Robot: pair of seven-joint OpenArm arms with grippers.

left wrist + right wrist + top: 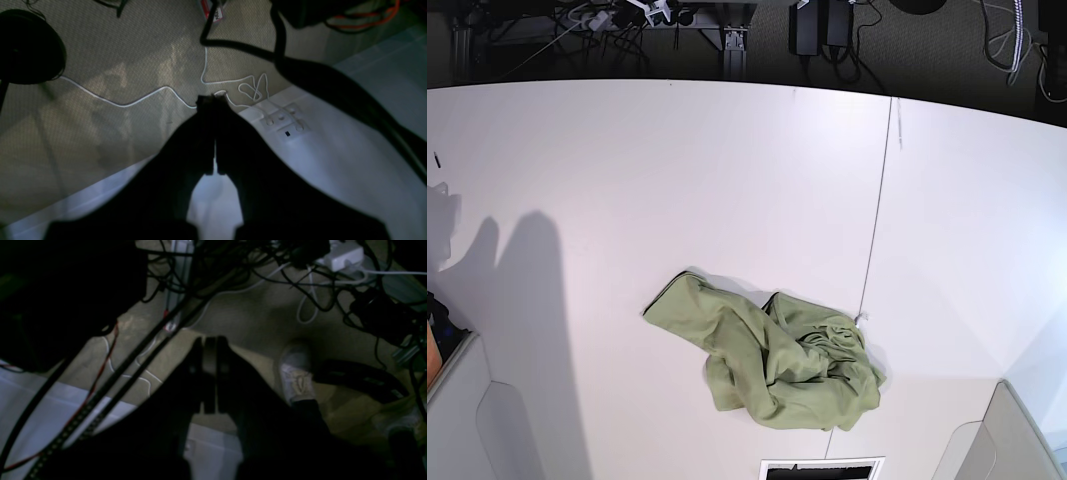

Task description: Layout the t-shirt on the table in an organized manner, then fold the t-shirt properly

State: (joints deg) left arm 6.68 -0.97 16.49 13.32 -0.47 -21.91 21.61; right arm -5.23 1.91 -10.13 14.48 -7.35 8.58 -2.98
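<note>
The olive-green t-shirt [767, 365] lies crumpled in a heap on the white table [677, 180], near the front and mostly left of the seam but lying across it, in the base view. Neither arm shows in that view. In the left wrist view my left gripper [213, 100] is shut, its dark fingers pressed together with nothing between them, hanging past the table's edge [333, 160] over carpet. My right gripper [210, 340] is likewise shut and holds nothing, above the table's edge [50, 413] and the floor. No cloth appears in either wrist view.
A thin dark seam [877, 215] runs across the table right of the middle. A framed slot [822, 468] sits at the front edge. On the carpet lie a white cable [133, 100], tangled black cables [233, 273], a power strip [343, 253] and a grey shoe [295, 376].
</note>
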